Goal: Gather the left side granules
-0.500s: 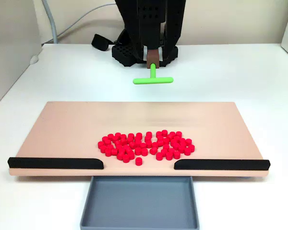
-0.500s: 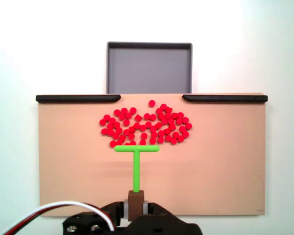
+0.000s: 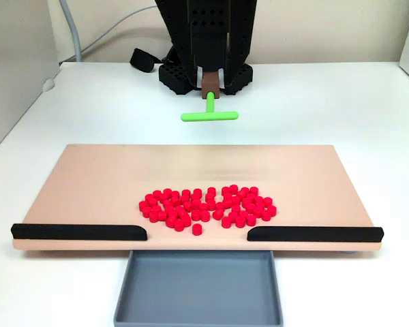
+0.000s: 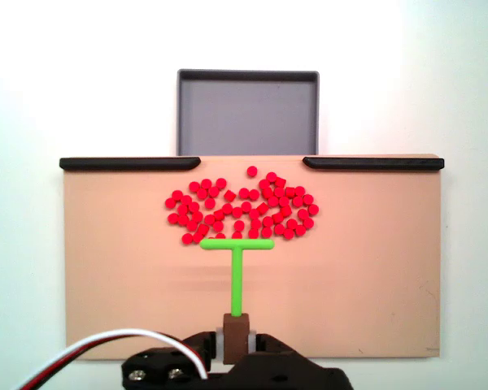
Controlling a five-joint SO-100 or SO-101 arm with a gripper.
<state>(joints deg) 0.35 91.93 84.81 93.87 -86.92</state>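
Granules (image 3: 206,206) (image 4: 242,206) lie clustered at centre frame on the tan board (image 3: 95,184) (image 4: 122,276), short of the gap between two black rails. My jaws grip the green T-stick (image 3: 209,112) (image 4: 237,264) by its brown block, crossbar at the cluster's near edge.

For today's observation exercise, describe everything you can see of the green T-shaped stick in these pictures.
The green T-shaped stick is bright green and looks like smooth plastic: a straight stem ending in a crossbar. Its stem end sits in a brown block held at the end effector. In a fixed view from the front it hangs above the white table, behind the tan board. In a fixed view from the arm's side, its crossbar appears level at the near edge of the red granules; contact cannot be told.
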